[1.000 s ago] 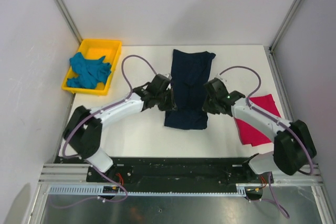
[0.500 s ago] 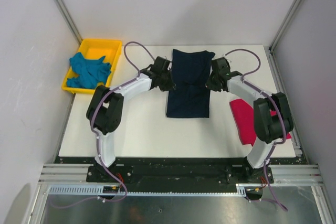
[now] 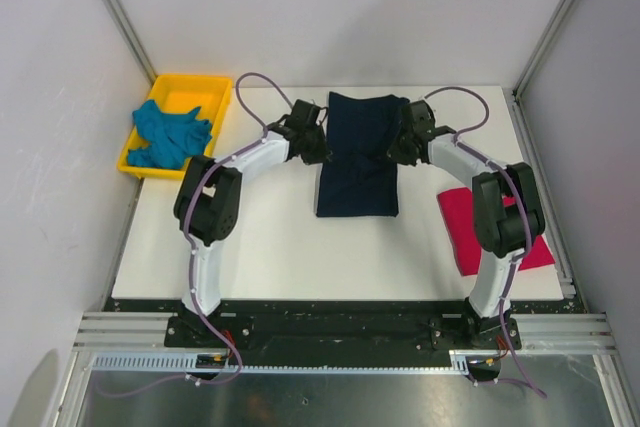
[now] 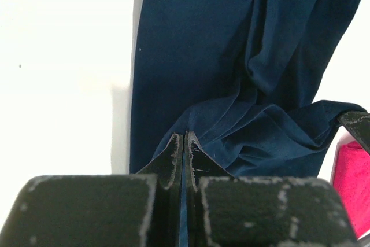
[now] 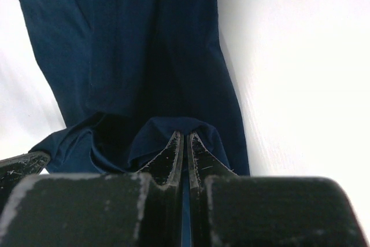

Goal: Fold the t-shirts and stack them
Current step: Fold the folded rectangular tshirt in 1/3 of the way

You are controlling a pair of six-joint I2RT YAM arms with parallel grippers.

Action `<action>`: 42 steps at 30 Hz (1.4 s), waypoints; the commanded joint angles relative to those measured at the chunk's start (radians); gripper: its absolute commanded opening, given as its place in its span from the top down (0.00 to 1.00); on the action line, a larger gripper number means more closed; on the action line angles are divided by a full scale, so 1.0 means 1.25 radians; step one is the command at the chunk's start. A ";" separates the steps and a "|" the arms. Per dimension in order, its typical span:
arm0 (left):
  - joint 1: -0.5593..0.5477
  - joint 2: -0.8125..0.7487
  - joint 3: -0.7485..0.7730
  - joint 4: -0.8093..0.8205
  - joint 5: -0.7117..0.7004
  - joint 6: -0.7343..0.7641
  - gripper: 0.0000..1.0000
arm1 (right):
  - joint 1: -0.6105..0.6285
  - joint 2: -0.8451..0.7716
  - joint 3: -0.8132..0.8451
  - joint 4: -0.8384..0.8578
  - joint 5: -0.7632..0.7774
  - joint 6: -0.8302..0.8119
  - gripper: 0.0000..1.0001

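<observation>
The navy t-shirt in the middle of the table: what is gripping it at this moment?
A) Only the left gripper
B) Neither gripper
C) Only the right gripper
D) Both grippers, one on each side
D: in its wrist view, the left gripper is pinched shut on a bunched fold of the navy t-shirt, and the right gripper is pinched shut on a fold at the opposite side.

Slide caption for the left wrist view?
Left end effector pinching a bunched edge of the navy shirt above the table.
</observation>
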 commanded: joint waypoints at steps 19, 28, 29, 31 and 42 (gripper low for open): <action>0.091 -0.134 -0.079 0.024 0.179 0.092 0.44 | -0.007 -0.119 -0.024 -0.083 -0.038 -0.061 0.51; 0.047 -0.270 -0.350 0.038 0.147 0.041 0.64 | 0.039 -0.321 -0.325 0.007 -0.053 0.000 0.70; 0.042 -0.276 -0.364 0.043 0.144 0.039 0.65 | 0.050 -0.332 -0.340 0.012 -0.048 0.004 0.70; 0.034 -0.282 -0.384 0.050 0.145 0.036 0.66 | 0.068 -0.337 -0.358 0.012 -0.037 0.012 0.70; 0.008 -0.280 -0.423 0.079 0.144 0.037 0.64 | 0.102 -0.304 -0.392 0.039 -0.018 0.038 0.71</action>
